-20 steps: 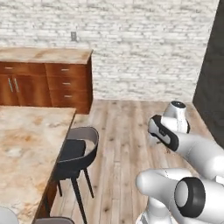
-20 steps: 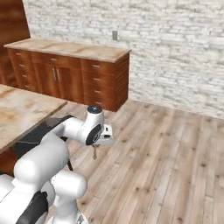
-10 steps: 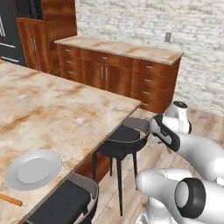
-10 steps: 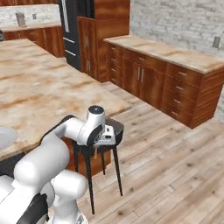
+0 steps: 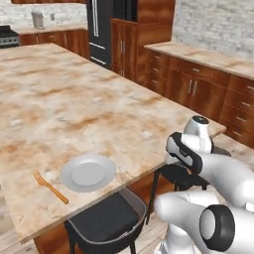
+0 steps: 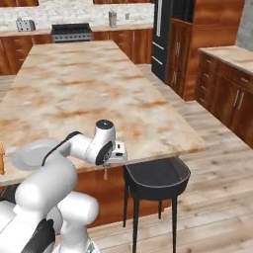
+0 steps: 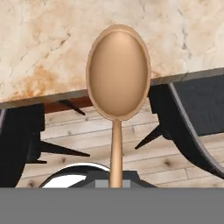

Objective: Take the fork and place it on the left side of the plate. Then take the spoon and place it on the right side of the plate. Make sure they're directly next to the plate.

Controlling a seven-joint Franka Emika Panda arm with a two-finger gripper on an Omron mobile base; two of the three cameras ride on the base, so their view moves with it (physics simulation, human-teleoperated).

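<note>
a simulated kitchen with a large marble-topped desk (image 5: 74, 99) in the middle, dark wood cabinets (image 5: 198, 84) and a tall black fridge (image 5: 101, 27) behind it, and a wood plank floor (image 6: 217, 163).

the landmark here is the plate (image 5: 88, 172), round and pale grey, lying flat on the desk close to the near edge. in the left base view the fork (image 5: 50, 187) lies on the desk just beside the plate, on its left, with a narrow strip of marble between the two. the fork is orange-tan; its tines point away from the near edge and its handle angles toward that edge.

below the plate, tucked under the desk edge, is a black stool (image 5: 106, 221). a second black stool (image 6: 155, 178) stands off to the right of the plate, at the desk's corner.

the white robot arm reaches out to the right of the plate, short of the desk's corner. its end effector (image 6: 105, 170) points down, hanging off the desk edge and above the floor, well apart from the plate. in the right base view the plate (image 6: 32, 153) appears as a pale disc partly behind the arm.

the spoon (image 7: 117, 83) is in the end effector's grip. in the hand view its oval bowl fills the centre, brown and smooth, and its thin handle runs down to the bottom of the picture, where the fingertips are too hidden to make out. behind the bowl are the marble desk edge, stool seats and floor planks.
</note>
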